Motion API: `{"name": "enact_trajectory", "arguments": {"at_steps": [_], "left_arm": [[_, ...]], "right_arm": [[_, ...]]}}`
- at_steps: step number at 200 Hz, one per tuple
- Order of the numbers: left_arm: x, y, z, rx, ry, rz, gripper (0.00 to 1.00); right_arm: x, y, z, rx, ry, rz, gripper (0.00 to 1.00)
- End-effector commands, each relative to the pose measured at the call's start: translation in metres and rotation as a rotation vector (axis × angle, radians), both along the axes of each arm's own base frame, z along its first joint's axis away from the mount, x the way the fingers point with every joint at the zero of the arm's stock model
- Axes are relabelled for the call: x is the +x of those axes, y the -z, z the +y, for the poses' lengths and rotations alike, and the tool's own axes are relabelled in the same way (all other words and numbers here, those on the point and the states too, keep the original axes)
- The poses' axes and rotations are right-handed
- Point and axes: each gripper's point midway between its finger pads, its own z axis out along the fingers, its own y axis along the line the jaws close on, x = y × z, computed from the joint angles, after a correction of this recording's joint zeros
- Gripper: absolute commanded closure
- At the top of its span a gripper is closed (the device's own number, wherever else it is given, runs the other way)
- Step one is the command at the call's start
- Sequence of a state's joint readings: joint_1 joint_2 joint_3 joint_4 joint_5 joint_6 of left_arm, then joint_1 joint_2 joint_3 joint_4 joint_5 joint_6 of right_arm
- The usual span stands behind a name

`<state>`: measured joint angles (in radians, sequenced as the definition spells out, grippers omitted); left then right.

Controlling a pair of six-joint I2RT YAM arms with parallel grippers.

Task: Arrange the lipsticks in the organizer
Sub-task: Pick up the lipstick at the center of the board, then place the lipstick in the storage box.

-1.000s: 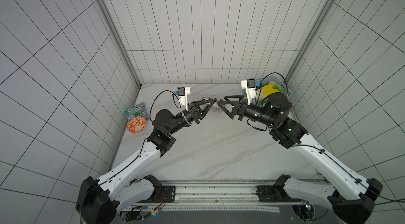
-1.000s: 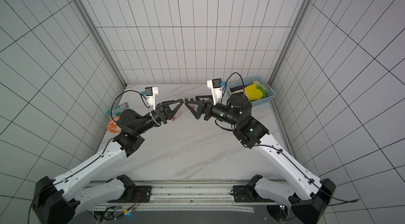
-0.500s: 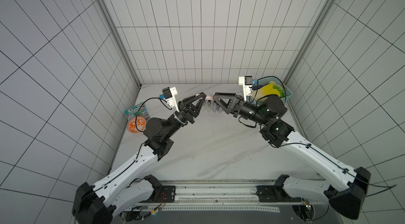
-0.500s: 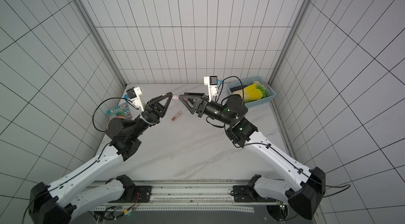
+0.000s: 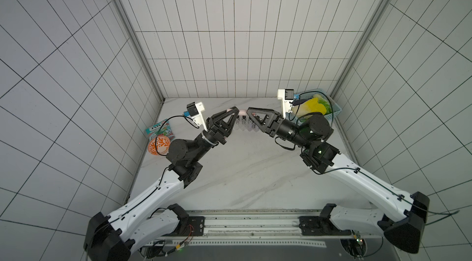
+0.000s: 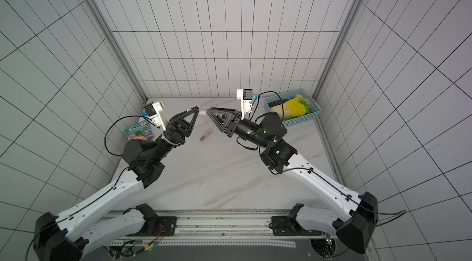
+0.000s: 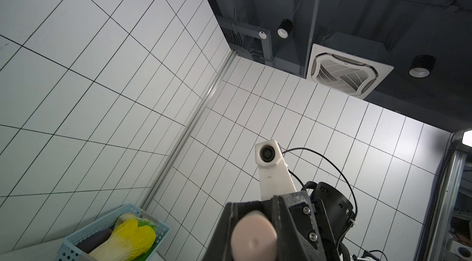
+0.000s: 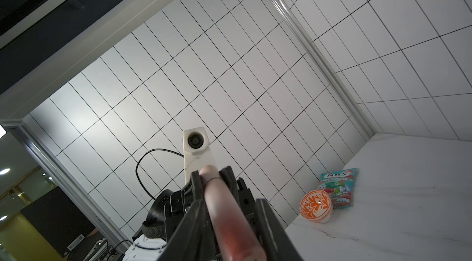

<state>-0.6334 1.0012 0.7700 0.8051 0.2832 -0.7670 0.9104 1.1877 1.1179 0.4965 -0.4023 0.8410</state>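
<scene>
In a top view, the left gripper point(image 5: 233, 111) clamps a pink lipstick point(image 5: 241, 111) aloft near the organizer point(image 5: 245, 126), its free end reaching the right gripper point(image 5: 249, 112), seemingly a handover for reorienting. Left wrist view: the tube's rounded end sits between black jaws. Right wrist view: right jaws sit narrow around the red end; actual pinch unclear.

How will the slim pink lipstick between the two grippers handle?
Probably stiff: the pink lipstick bridges from the left gripper to the right gripper without sagging. Its smooth, round body could slip or twist in a grip. Laid on its side on the table, it would likely roll.
</scene>
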Motion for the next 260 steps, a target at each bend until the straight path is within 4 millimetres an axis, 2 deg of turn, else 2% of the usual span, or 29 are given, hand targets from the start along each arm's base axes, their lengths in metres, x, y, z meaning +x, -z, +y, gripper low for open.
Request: {"name": "enact_trajectory", "arguments": {"at_steps": [1,9,25,34,41,56,68,85,109,126,147,163,180,215,260], "left_arm": [[0.009,0.014,-0.007,0.038,-0.01,0.034,0.83],[0.009,0.016,-0.009,0.044,-0.002,0.037,0.78],[0.01,0.019,-0.016,0.074,0.026,0.047,0.55],[0.008,0.021,-0.02,0.099,0.044,0.05,0.4],[0.007,0.024,-0.023,0.126,0.051,0.046,0.22],[0.004,0.034,-0.023,0.199,0.028,0.039,0.02],[0.004,0.043,-0.012,0.254,-0.048,0.06,0.01],[0.011,0.055,0.018,0.309,-0.228,0.122,0.01],[0.022,0.072,0.058,0.412,-0.467,0.166,0.01],[0.039,0.095,0.076,0.48,-0.56,0.237,0.01],[0.064,0.131,0.094,0.529,-0.632,0.367,0.02],[0.08,0.156,0.106,0.523,-0.66,0.452,0.02],[0.093,0.174,0.111,0.505,-0.631,0.512,0.02],[0.108,0.195,0.111,0.545,-0.606,0.579,0.03],[0.119,0.215,0.111,0.603,-0.597,0.636,0.07]], "right_arm": [[-0.009,-0.012,-0.005,0.041,0.002,-0.045,0.71],[-0.009,-0.012,-0.007,0.038,0.012,-0.047,0.74],[-0.007,-0.012,-0.012,0.026,0.043,-0.056,0.79],[-0.006,-0.012,-0.015,0.012,0.063,-0.061,0.8],[-0.005,-0.011,-0.018,-0.013,0.087,-0.06,0.81],[0.004,-0.003,-0.029,-0.125,0.18,-0.047,0.82],[0.012,0.006,-0.041,-0.244,0.268,-0.049,0.82],[0.028,0.021,-0.058,-0.409,0.383,-0.058,0.82],[0.065,0.05,-0.078,-0.634,0.509,-0.039,0.84],[0.089,0.073,-0.088,-0.767,0.587,-0.029,0.85],[0.117,0.1,-0.089,-0.878,0.608,-0.01,0.84],[0.14,0.127,-0.081,-0.963,0.587,0.01,0.84],[0.163,0.154,-0.068,-1.031,0.545,0.023,0.84],[0.199,0.199,-0.042,-1.128,0.48,0.037,0.84],[0.224,0.244,-0.008,-1.189,0.368,0.059,0.84]]}}
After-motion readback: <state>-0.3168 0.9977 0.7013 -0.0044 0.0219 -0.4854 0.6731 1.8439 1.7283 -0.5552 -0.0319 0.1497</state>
